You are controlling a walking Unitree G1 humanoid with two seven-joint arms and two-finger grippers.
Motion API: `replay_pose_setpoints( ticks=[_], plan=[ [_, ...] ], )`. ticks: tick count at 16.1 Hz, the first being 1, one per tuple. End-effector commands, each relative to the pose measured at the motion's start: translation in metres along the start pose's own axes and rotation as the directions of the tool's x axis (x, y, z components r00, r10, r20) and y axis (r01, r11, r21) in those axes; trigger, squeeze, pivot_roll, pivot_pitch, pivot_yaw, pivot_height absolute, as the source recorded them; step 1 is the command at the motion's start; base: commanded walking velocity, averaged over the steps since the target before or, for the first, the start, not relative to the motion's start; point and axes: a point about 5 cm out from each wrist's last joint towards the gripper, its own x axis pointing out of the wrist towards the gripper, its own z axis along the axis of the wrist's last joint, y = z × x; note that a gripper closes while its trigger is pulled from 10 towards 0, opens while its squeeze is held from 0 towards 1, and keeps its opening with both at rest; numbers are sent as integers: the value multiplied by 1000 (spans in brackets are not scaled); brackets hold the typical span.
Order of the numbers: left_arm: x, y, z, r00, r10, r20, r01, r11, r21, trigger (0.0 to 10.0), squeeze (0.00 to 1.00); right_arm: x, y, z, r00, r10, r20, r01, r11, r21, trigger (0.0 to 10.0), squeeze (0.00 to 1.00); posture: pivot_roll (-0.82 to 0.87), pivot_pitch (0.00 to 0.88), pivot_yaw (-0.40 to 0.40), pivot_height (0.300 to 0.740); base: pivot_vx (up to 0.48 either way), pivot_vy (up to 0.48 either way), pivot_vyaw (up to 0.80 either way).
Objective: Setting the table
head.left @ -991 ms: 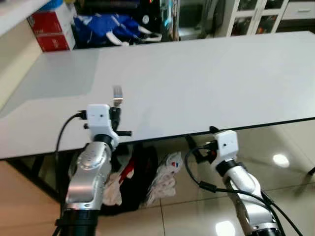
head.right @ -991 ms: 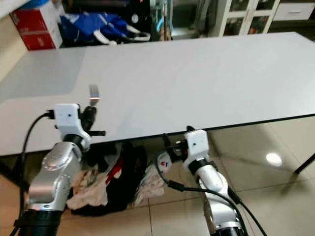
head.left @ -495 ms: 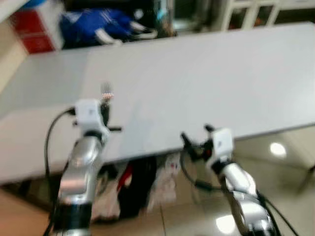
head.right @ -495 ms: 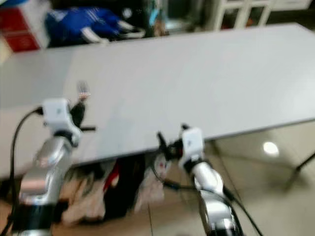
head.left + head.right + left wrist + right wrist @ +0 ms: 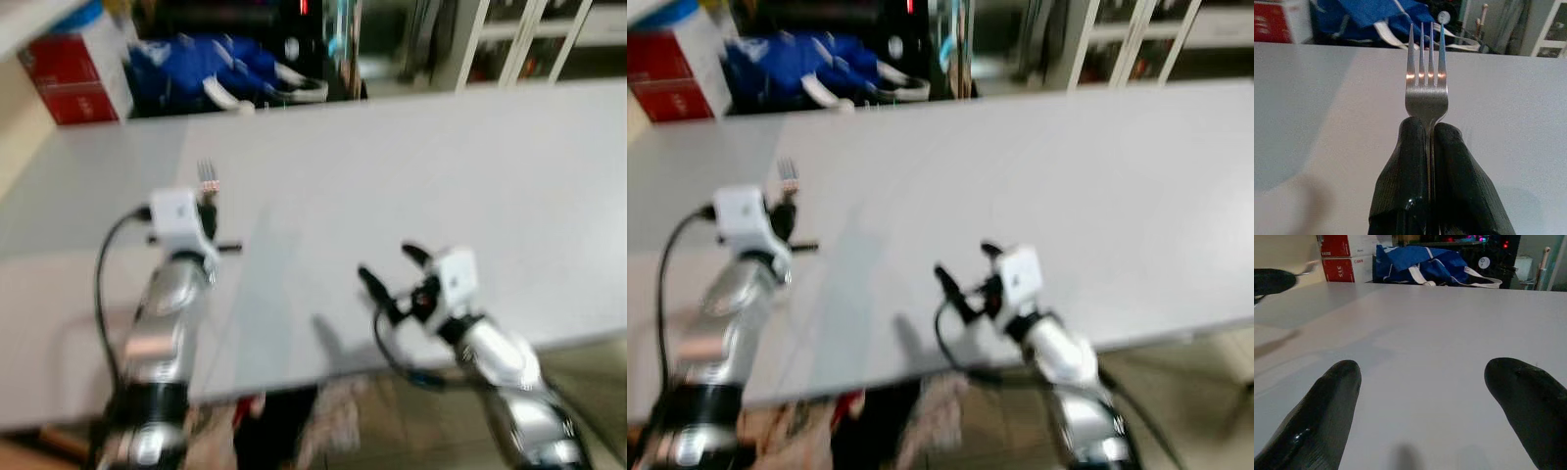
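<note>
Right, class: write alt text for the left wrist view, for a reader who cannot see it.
A silver four-tined fork stands tines-up, clamped by its handle between the left gripper's two black fingers, above a bare white table. Beyond the table's far edge lie a blue bag and a red box.

- Blue bag (image 5: 223,65) with white straps, beyond the far edge of the worktop, left of centre.
- Red and white boxes (image 5: 80,69), far left, just beside the bag.
- White glass-fronted cabinet (image 5: 534,44), far right.
- Heaped cloth (image 5: 936,426) on the floor under the near edge, blurred.
</note>
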Motion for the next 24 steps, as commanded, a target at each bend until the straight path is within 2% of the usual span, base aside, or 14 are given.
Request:
replay_pose_setpoints(
  ticks=[1,2,3,5,8,11,12,13,16,22,24],
  plan=[
    [6,-7,7,1000,-18,2,18,1000,10,0,0,1,-4,10,1000,-2,27,2,1000,0,10000,0,-116,0,55,740,0,0,0],
    [11,-7,7,999,-31,-22,31,999,25,2745,0,2,-6,13,999,-8,33,8,1000,2,10000,0,-116,0,54,740,0,0,0],
    [14,-7,5,998,-37,-40,38,999,20,0,0,3,-6,16,999,-7,40,7,1000,5,10000,0,-118,0,53,740,0,0,0],
    [25,-3,-2,995,-40,-88,42,999,22,0,0,2,-2,24,999,21,45,-21,1000,13,10000,0,-131,0,59,740,0,0,0],
    [31,1,-6,994,-22,-111,21,1000,-10,0,0,1,-7,28,999,18,44,-18,1000,10,10000,0,-139,0,47,740,0,0,0],
    [35,-6,-11,992,-34,-120,32,999,-17,0,0,0,-7,27,1000,18,25,-18,1000,8,10000,0,-138,0,30,740,0,0,0],
    [36,-8,-13,991,-46,-126,44,999,-16,2902,0,-1,-6,27,1000,22,21,-22,1000,10,10000,0,-140,0,30,740,0,0,0],
    [37,-9,-15,989,-48,-139,49,999,-3,10000,0,-1,-4,26,999,27,18,-27,1000,12,10000,0,-142,0,29,740,0,0,0],
    [39,-7,-23,985,-55,-164,58,998,17,10000,0,-1,-3,28,999,30,18,-30,999,13,10000,0,-146,0,26,740,0,0,0],
    [36,-8,-46,961,-50,-273,42,999,-33,10000,0,-2,2,25,1000,19,10,-19,999,36,10000,0,-140,0,37,740,0,0,0],
    [33,-8,-55,951,-50,-304,44,999,-26,10000,0,-3,2,23,1000,17,4,-18,999,37,10000,0,-139,0,34,740,0,0,0]
  ],
)
